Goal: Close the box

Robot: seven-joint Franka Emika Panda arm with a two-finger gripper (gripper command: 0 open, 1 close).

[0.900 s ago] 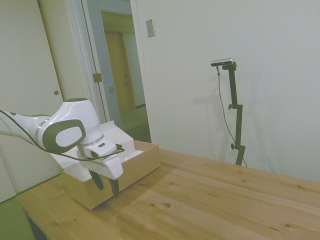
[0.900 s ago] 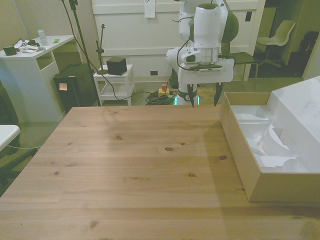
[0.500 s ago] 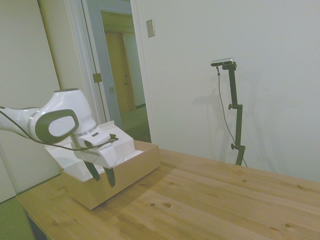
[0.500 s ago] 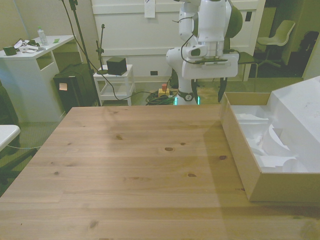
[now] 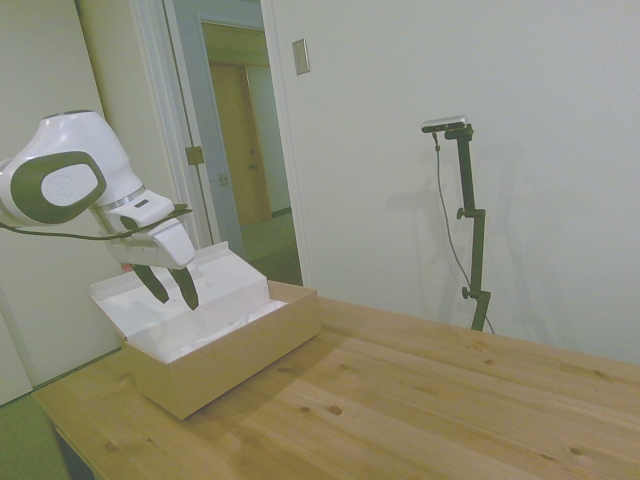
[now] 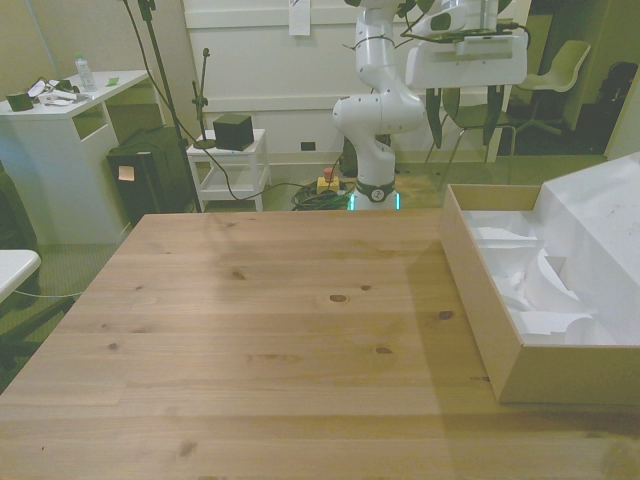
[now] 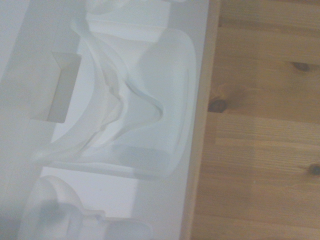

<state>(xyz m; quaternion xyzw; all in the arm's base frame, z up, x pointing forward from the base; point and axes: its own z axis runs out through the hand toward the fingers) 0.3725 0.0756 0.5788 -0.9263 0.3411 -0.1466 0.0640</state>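
Arm raised, hand empty, fingers spread wide, pointing down above the open box, lid up.

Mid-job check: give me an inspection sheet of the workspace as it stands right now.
Surface: wooden table, bare apart from the box.
Job's things: tan box at the front view's right; lid stands open, white inside showing; white moulded lining visible inside.
Clutter: nothing seen on the table.
Grippers: gripper raised above the box, fingers apart, holding nothing, not touching the lid.
Cables: dark cable along the arm; cords on the floor behind the table.
Surroundings: open doorway behind the box; white desk, small cart and chair beyond the table.
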